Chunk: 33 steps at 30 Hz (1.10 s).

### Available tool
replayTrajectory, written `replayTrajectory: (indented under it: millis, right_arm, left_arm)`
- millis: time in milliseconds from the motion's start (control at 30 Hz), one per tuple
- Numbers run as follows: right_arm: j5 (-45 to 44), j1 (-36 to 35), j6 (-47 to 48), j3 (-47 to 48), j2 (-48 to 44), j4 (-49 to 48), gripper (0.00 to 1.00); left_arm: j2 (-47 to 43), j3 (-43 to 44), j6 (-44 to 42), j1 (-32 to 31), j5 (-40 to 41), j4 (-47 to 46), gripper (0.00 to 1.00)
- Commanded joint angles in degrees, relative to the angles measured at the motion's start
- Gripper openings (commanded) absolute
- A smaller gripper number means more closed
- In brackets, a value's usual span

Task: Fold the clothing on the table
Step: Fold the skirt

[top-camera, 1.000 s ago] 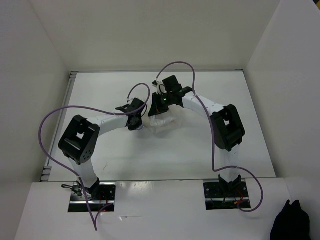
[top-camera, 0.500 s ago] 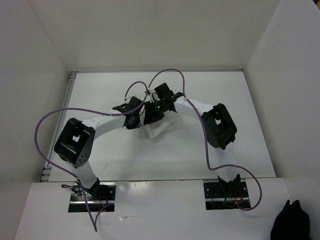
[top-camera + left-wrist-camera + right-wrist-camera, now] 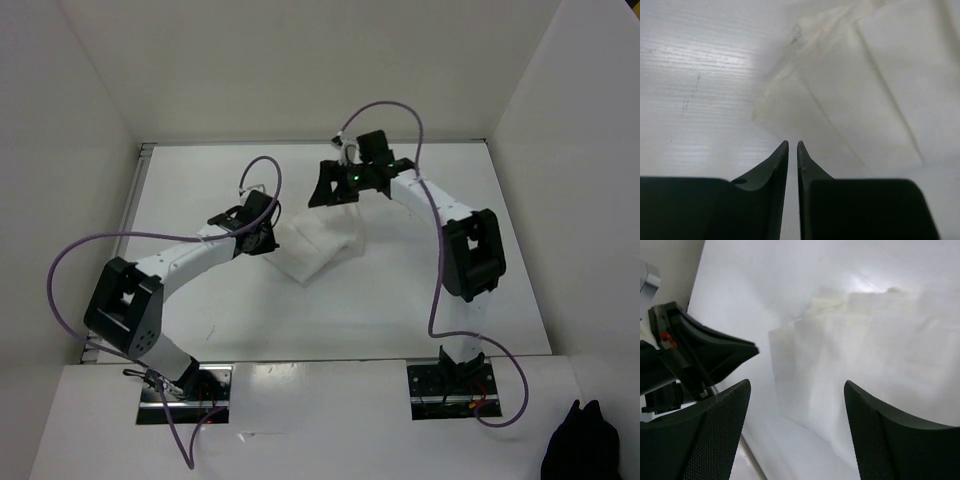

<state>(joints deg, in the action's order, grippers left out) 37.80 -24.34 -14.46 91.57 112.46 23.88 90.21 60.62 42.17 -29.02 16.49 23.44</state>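
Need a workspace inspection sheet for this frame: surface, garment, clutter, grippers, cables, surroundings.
Surface: white table, with faint dark scuffs in the left wrist view.
Job's things: clothing lies folded in flat layers near the centre.
Clutter: nothing seen on the table; a black fabric lump sits off it at the near right.
Grippers: left gripper shut, empty, just short of the clothing's edge; right gripper open, empty, over the clothing.
Cables: purple cables loop off both arms.
Surroundings: white walls on three sides.

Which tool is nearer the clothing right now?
Left. The left tool sits just off the left edge of the clothing; the right tool hovers open, higher, by its far side.
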Motion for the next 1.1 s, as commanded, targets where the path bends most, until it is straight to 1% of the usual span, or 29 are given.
replayTrajectory:
  millis: [0, 100, 167, 267, 300, 400, 433, 467, 500, 533, 600, 800, 900, 1067]
  right_arm:
    - [2.5, 4.3, 5.4, 2.0, -5.0, 4.1, 0.8]
    - [5.0, 5.6, 11.0, 0.8, -3.7, 8.8, 0.77]
    - [6.2, 5.6, 11.7, -1.0, -3.7, 8.3, 0.76]
    - [10.7, 5.6, 11.7, -2.4, -2.3, 7.0, 0.68]
    - [10.7, 5.6, 11.7, -2.4, -1.5, 8.1, 0.62]
    - [11.5, 4.0, 13.9, -0.4, 2.0, 11.8, 0.56]
    - [11.0, 4.0, 14.5, -0.4, 2.5, 12.5, 0.52]
    - [11.0, 4.0, 14.5, -0.4, 3.0, 12.5, 0.52]
    - [9.2, 4.0, 13.8, -1.0, 3.8, 12.5, 0.52]
    - [8.6, 4.0, 13.8, -1.0, 3.8, 12.5, 0.49]
    - [8.1, 4.6, 13.8, -1.6, 5.4, 12.5, 0.48]
    - [6.4, 7.2, 11.9, -1.6, 7.5, 11.9, 0.44]
    - [8.6, 8.5, 10.6, -3.2, 7.5, 9.6, 0.44]
    - [13.5, 11.5, 9.9, -3.2, 13.6, 10.8, 0.43]
  left_arm:
    - [-5.0, -1.2, -0.4, 0.3, -3.6, -5.1, 0.19]
    - [-5.0, -1.2, -0.4, 0.3, -4.7, -5.8, 0.19]
    - [-3.6, -1.2, -0.4, 0.3, -5.3, -6.4, 0.19]
    - [-0.1, -0.5, -1.0, 0.3, -5.9, -7.2, 0.19]
    - [0.6, -0.5, -1.5, 0.3, -5.9, -7.8, 0.19]
    - [3.3, 1.0, -1.5, 0.3, -5.9, -7.8, 0.19]
    - [3.8, 1.9, -2.2, 0.3, -5.9, -7.8, 0.19]
    - [4.6, 2.0, -2.2, 0.3, -5.9, -7.8, 0.19]
    - [4.6, 2.9, -2.2, 0.3, -5.9, -7.8, 0.19]
    - [5.1, 3.6, -2.7, 0.3, -5.9, -8.3, 0.2]
    - [5.1, 4.1, -2.7, 0.3, -5.9, -8.3, 0.2]
    - [5.1, 4.2, -2.7, 0.3, -5.9, -8.3, 0.2]
    - [4.5, 4.2, -2.7, 0.3, -5.3, -7.8, 0.21]
    - [3.5, 3.6, -2.7, 0.3, -4.7, -6.7, 0.21]
